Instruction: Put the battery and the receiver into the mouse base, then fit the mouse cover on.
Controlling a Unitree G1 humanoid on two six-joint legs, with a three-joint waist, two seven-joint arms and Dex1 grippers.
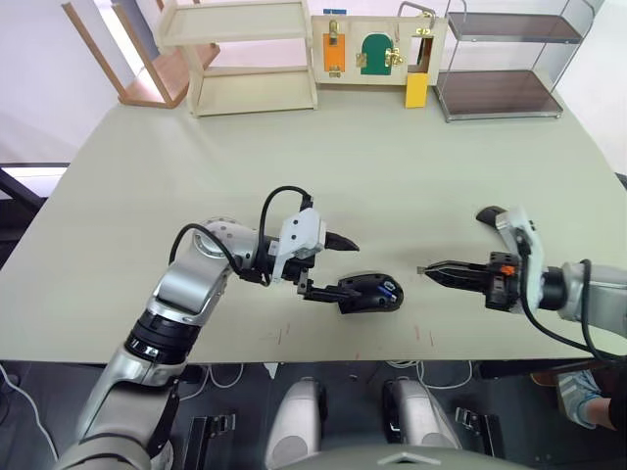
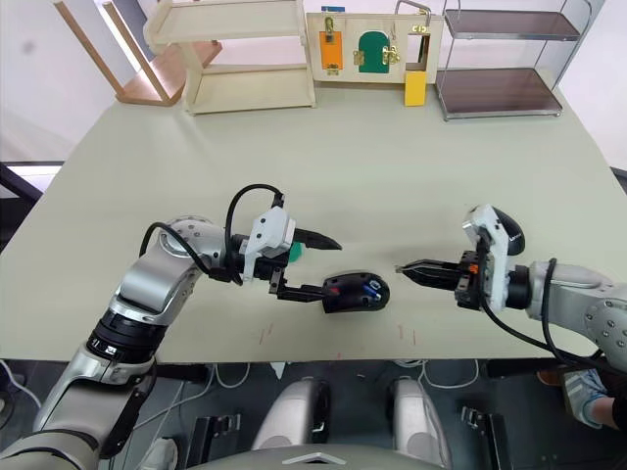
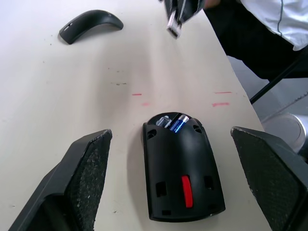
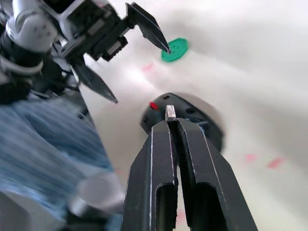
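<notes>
Two grippers face the mouse base (image 3: 182, 180) near the worktop's front edge: left gripper (image 1: 338, 267) spread wide around it, right gripper (image 4: 173, 126) pinching the receiver (image 4: 170, 112).

Pale table (image 1: 323, 166), wooden shelves (image 1: 245, 54) behind

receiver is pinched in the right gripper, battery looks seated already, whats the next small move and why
Probably ease the right gripper toward the mouse base, bringing the receiver over the open compartment. The battery already lies in the base, the left gripper stands open around it, and the mouse cover waits apart on the table.
</notes>
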